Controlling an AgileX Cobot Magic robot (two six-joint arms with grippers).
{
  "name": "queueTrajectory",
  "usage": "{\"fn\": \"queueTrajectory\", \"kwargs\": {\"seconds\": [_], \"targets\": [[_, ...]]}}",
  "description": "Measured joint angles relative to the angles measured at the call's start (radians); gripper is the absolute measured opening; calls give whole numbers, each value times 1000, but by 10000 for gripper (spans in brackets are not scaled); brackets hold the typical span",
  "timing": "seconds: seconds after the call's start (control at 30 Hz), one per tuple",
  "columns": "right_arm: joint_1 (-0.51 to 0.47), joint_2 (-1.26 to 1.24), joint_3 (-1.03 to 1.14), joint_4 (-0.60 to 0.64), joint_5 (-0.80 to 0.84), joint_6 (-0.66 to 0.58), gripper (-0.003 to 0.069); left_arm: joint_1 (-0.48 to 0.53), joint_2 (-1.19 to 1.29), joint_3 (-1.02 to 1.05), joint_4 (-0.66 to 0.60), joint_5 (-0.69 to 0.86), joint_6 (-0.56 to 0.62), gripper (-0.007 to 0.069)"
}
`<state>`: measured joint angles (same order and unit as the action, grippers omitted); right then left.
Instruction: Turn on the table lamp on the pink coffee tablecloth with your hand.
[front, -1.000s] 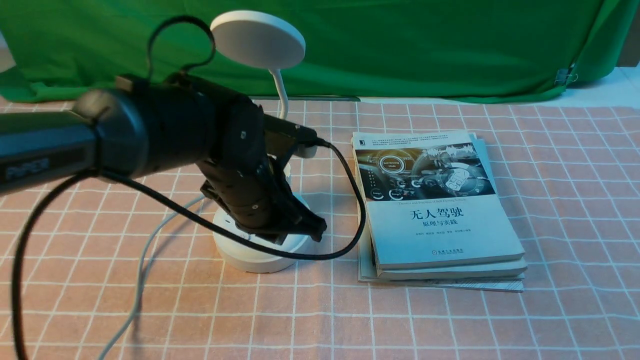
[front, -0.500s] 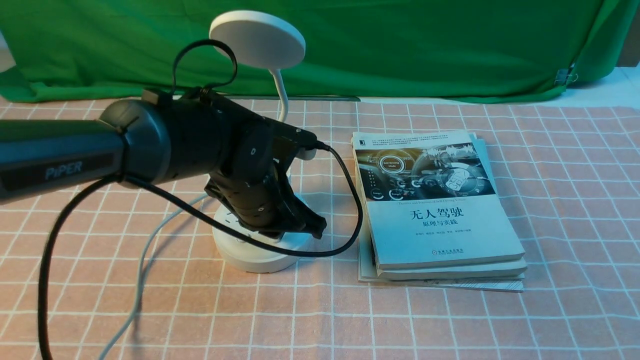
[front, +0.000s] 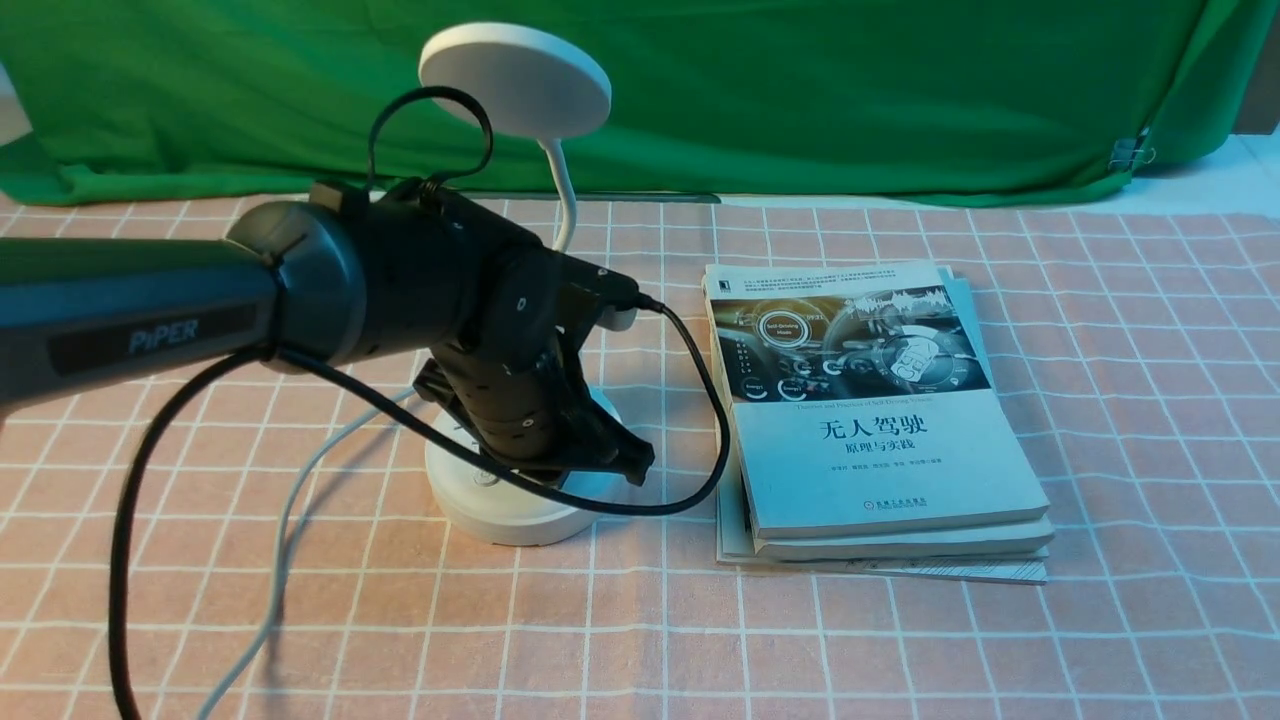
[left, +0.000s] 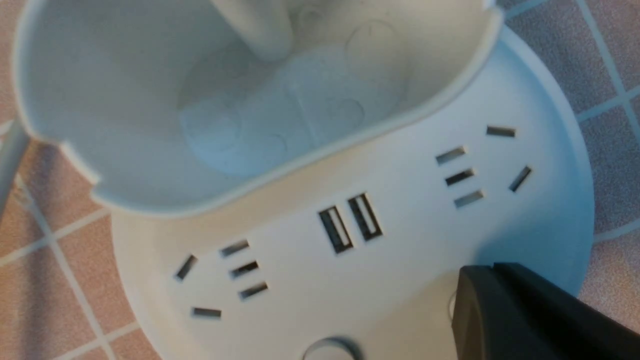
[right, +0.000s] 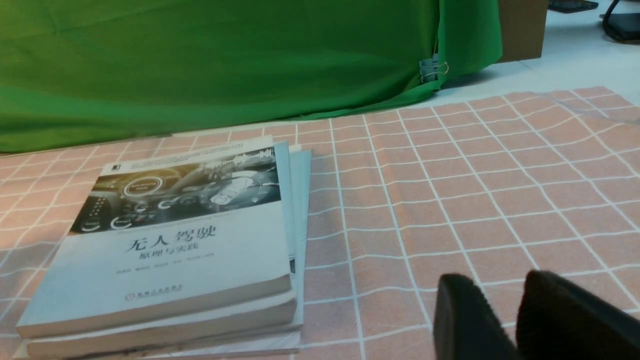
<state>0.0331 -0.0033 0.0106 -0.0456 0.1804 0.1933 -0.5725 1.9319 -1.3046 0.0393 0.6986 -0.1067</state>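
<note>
The white table lamp stands on the pink coffee tablecloth (front: 900, 640), with its disc head (front: 515, 78) unlit and its round base (front: 520, 510) partly behind my left arm. My left gripper (front: 635, 465) is shut and empty, tips down on the base's front right part. In the left wrist view the shut fingertips (left: 492, 280) rest on the base (left: 400, 260) beside the USB sockets, covering one round button. A second button (left: 332, 350) shows at the edge, and the cup holder (left: 150, 100) is empty. My right gripper (right: 495, 295) hovers low over the cloth, jaws slightly apart.
A stack of books (front: 870, 420) lies right of the lamp, close to its base; it also shows in the right wrist view (right: 175, 240). The lamp's white cord (front: 290, 520) runs off the base's left. A green backdrop (front: 800, 100) hangs at the back.
My left arm has moved only slightly and its cable loop has shifted right. The gripper tips stay at about the same spot on the lamp base. The lamp head stays unlit.
</note>
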Motion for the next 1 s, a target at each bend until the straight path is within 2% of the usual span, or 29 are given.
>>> {"fn": "queueTrajectory", "kwargs": {"seconds": [0.37, 0.63, 0.8, 1.0], "targets": [[0, 0, 0, 0, 0, 0, 227, 0, -110, 20, -31, 18, 0, 21], [0, 0, 0, 0, -1, 0, 227, 0, -383, 112, -39, 26, -24, 21], [0, 0, 0, 0, -1, 0, 227, 0, -573, 281, -39, 20, -60, 21], [0, 0, 0, 0, -1, 0, 227, 0, -920, 458, -39, -24, -109, 21]]}}
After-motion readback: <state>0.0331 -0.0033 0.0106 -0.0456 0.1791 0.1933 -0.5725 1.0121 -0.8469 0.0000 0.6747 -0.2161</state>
